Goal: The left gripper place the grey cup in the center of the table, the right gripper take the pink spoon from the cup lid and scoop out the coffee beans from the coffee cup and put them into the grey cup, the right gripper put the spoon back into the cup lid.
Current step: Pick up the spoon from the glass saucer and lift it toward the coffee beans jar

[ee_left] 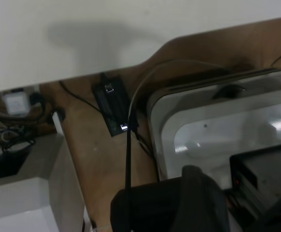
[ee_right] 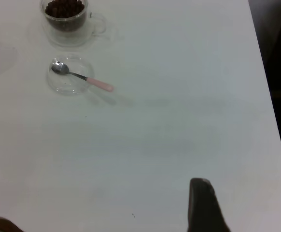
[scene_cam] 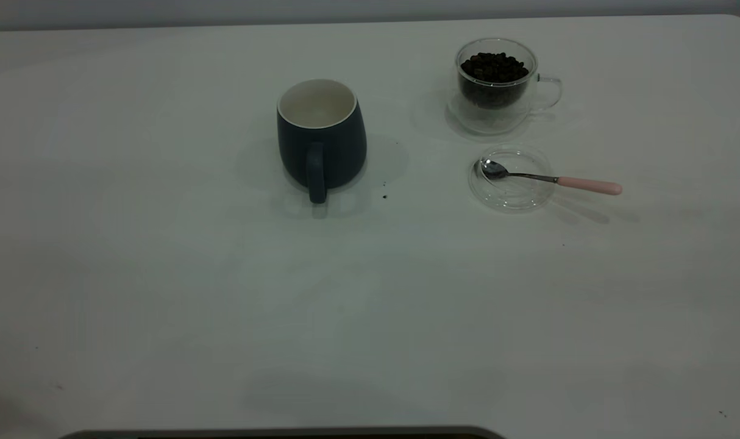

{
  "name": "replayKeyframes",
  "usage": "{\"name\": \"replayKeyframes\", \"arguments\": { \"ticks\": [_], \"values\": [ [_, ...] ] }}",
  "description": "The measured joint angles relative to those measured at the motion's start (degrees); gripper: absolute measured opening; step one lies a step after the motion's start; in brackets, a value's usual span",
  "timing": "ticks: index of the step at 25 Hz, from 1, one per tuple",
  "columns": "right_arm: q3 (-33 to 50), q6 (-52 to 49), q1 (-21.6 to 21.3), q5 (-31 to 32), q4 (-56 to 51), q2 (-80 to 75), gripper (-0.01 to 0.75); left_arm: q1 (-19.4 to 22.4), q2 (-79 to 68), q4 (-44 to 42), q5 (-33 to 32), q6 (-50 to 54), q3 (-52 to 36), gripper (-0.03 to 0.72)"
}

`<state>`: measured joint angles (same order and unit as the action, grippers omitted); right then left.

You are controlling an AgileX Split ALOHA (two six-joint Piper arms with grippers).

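One grey cup [scene_cam: 321, 135] stands upright near the middle of the desk [scene_cam: 163, 274], handle turned toward the near edge; what shows of its pale inside looks empty. One clear glass coffee cup [scene_cam: 497, 85] stands well off to its right, toward the far edge, heaped with dark coffee beans [scene_cam: 493, 67], its handle pointing right. Just in front of it lies one clear cup lid [scene_cam: 511, 178], apart from the glass. One pink spoon [scene_cam: 550, 178] rests across the lid: the metal bowl sits inside the lid at its left part, and the long axis runs roughly left to right, with the pink handle reaching out past the lid's right rim. A few dark specks [scene_cam: 384, 196] lie on the desk right of the grey cup.

Neither arm shows in the exterior view. The left gripper [ee_left: 198, 203] appears only as a dark shape off the desk, over a floor with cables; the right gripper [ee_right: 203, 205] shows one dark finger above bare desk, well away from the spoon. For both, whether they are open cannot be told, and neither visibly holds anything
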<state>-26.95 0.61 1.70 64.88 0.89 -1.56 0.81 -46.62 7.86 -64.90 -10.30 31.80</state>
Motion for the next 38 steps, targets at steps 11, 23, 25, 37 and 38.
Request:
{"name": "replayKeyframes", "arguments": {
  "ticks": [11,23,25,37,38],
  "values": [
    [0.0,0.0,0.0,0.0,0.0,0.0,0.465,0.0,22.42,-7.08,1.53,8.81,-3.93,0.565],
    [0.0,0.0,0.0,0.0,0.0,0.0,0.465,0.0,47.49,-7.15,-0.39,9.06,-3.93,0.565],
    [0.0,0.0,0.0,0.0,0.0,0.0,0.465,0.0,47.49,-7.15,-0.46,9.06,-3.93,0.565],
    [0.0,0.0,0.0,-0.02,0.0,0.0,0.465,0.0,47.68,-7.15,-0.46,9.06,-3.93,0.565],
    [0.0,0.0,0.0,-0.02,0.0,0.0,0.465,0.0,47.68,-7.15,-0.46,9.06,-3.93,0.565]
  ]
}}
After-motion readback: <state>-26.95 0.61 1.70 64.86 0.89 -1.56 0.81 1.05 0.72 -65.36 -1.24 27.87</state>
